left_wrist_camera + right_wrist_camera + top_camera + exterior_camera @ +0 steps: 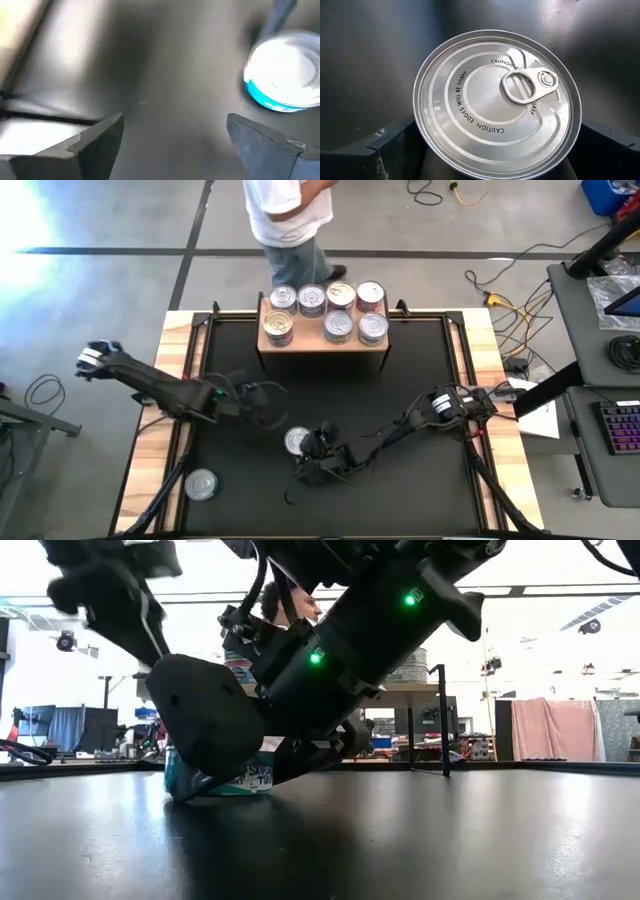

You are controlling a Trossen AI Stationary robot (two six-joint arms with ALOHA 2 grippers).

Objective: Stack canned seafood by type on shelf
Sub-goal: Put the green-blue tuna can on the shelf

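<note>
Right end effector (485,165) sits released astride a silver-lidded can (497,102) mid-mat, so I judge I'm picking; next I clench and carry it to the shelf (322,350), left end effector (172,145) released nearby.

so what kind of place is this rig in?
Likely a robotics lab or workshop: taped concrete floor, loose cables, a desk with a keyboard beside the table, a person standing by.
</note>
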